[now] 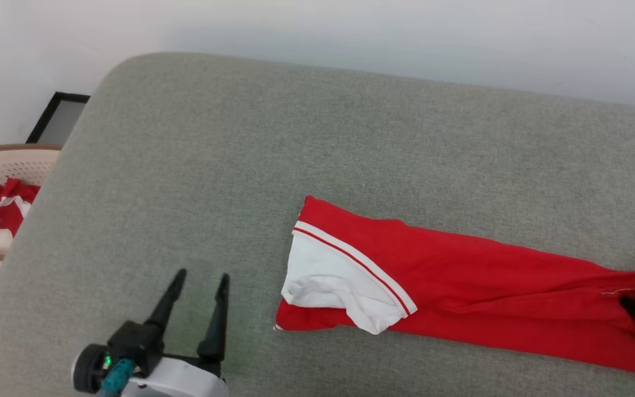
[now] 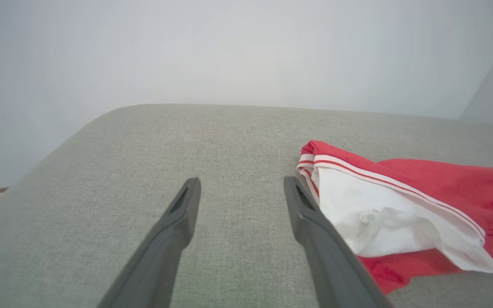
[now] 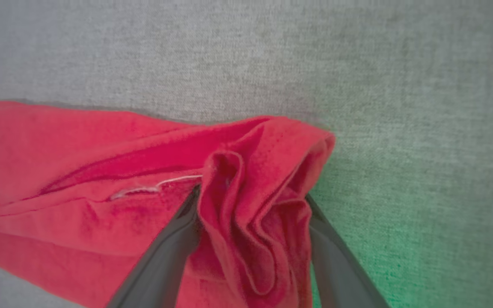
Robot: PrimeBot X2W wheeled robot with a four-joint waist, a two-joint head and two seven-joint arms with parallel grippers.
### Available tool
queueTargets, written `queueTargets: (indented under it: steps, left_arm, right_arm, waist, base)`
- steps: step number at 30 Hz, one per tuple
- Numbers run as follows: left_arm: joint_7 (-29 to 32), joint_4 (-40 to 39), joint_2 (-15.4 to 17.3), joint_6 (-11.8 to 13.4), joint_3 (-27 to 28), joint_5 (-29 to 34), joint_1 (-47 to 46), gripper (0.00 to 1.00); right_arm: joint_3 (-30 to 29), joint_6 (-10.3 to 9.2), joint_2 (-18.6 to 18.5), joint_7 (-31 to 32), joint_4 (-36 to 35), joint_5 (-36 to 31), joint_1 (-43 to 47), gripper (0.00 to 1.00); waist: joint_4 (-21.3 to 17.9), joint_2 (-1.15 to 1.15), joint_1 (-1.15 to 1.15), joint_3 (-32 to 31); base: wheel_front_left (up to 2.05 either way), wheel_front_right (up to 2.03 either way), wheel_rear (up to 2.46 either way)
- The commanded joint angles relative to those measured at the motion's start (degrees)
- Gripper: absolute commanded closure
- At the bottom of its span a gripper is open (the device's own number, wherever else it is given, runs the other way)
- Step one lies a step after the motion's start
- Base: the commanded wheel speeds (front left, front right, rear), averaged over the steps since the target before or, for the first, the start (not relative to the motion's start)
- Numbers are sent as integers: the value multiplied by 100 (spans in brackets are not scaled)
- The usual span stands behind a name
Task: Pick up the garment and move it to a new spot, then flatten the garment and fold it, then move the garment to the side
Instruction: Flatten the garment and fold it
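- Left tool hangs with its two dark fingers spread wide and nothing between them. It is over bare cover near the cushion's front edge, just beside the shirt's sleeve end.
- Right tool has its fingers apart as well. A bunched ridge of red cloth stands between them, and it looks loose to me rather than pinched.
- The small red jersey-style garment lies as a long narrow band along the front of the cushion, running out toward its right end. The white sleeve with its red-and-white striped trim is rumpled on top at the left.
- My read is that we are mid-fold, with the lengthwise fold in and the end-over-end fold to come.
- To do it well, the right tool should first flatten that ridge, then bite every layer at the hem end, not just the top one.
- The left tool wants the sleeve end's corner, with the floppy white flap tucked flat first or it will spill out.
- Lift low and carry the end straight along the band, so the edges meet.
- The broad grey woven-fabric cushion has plenty of room behind for the final move aside.
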Motion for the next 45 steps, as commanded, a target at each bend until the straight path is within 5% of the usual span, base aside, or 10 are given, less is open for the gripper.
queueTargets:
  steps: [1,13,26,35,45]
  left_arm:
    - [-24,-68,-95,-21,100,80,64,0]
    - [-15,-373,-691,-488,1212,932,265,0]
    - [-14,-821,-892,-703,1323,1370,55,0]
    - [-14,-773,-988,-724,1296,1406,212,0]
    - [-14,-569,-1027,-732,1184,1265,300,0]
  right_arm:
    - [133,7,313,48,11,1,52,99]
    - [-723,-1,-166,-539,130,-63,-83,100]
    - [-1779,0,-1133,-945,712,-106,47,100]
    - [-1281,1,-1010,-550,-1061,-311,442,100]
    - [-497,1,-119,366,-3013,-806,298,100]
  waist:
    - [-29,0,0,18]
    - [-721,0,0,168]
    - [-1158,0,0,371]
    - [-1091,0,0,133]
    - [-594,0,0,-22]
  base:
    - [0,0,0]
    - [0,0,0]
    - [0,0,0]
    - [0,0,0]
    - [0,0,0]
